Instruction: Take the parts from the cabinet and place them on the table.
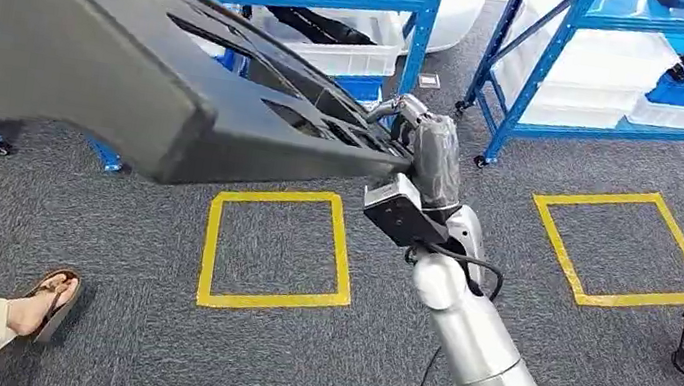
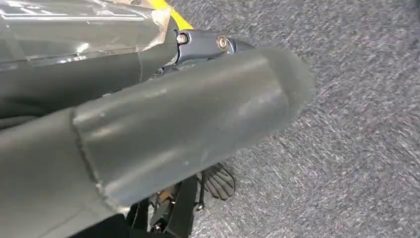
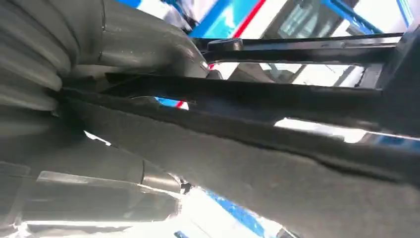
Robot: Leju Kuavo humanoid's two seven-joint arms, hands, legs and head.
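Large dark panel (image 1: 86, 46) across upper left of head view, raised above grey carpet (image 1: 313, 371). Right hand (image 1: 416, 138) at frame centre, fingers clamped on panel's near end. Left hand (image 2: 148, 139) pressed against panel underside; finger state impossible to tell. Yellow floor squares (image 1: 277, 250) below.
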